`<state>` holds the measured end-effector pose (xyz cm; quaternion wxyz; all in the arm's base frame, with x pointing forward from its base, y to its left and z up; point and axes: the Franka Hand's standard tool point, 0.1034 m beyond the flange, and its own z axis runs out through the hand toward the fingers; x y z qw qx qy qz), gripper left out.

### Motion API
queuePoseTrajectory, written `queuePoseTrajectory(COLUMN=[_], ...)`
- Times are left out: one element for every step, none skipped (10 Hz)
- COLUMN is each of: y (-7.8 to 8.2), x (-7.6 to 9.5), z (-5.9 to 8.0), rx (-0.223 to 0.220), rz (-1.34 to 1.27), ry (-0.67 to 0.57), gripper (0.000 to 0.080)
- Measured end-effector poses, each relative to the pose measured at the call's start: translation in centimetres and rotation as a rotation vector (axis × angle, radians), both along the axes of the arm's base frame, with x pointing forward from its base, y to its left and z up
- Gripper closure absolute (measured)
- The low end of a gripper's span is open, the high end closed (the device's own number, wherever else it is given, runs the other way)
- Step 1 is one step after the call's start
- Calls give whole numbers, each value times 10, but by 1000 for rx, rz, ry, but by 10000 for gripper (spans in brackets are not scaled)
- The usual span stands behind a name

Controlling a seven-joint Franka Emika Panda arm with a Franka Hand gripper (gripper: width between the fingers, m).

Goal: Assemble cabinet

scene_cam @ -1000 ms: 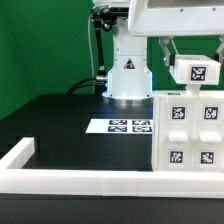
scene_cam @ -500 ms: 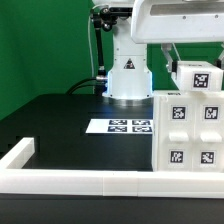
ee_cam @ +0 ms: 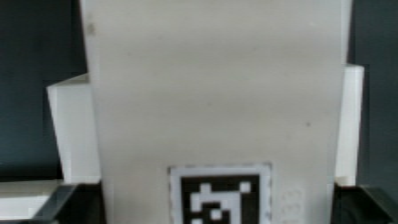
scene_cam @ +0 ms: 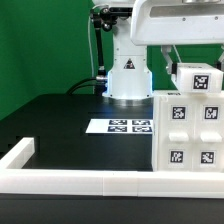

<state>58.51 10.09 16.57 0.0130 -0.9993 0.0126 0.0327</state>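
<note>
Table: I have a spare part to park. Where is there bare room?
Bare table lies between the marker board and the rail, and on toward the exterior view's left. Crowded at that view's right: the cabinet with a block over it.

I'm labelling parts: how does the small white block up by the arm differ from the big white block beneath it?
The small block shows one tag; the big block shows four in a grid. The small block is raised and far shorter; the big block stands beneath it. Both are white, boxy and tagged.
</note>
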Motion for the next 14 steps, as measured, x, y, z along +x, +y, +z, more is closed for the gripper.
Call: queuePoseTrajectory(y=[0, 0, 0, 0, 0, 0, 0, 4, 7, 6, 6, 6, 6, 4], x=[0, 0, 0, 0, 0, 0, 0, -1, -3, -4, -4, -4, -4, -4], z=[0, 0, 0, 0, 0, 0, 0, -1, -4, -6, -6, -7, -7, -7], rx=[0, 0, 0, 0, 0, 0, 0, 0, 1, 1, 2, 2, 2, 1], rz=[0, 0, 0, 0, 0, 0, 0, 4, 10, 8, 7, 7, 7, 5], ry=[0, 0, 0, 0, 0, 0, 0, -7, -12, -18, -16, -16, -16, -16], gripper=[169, 169, 153, 150, 150, 150, 150, 150, 150, 150, 150, 150, 177, 177])
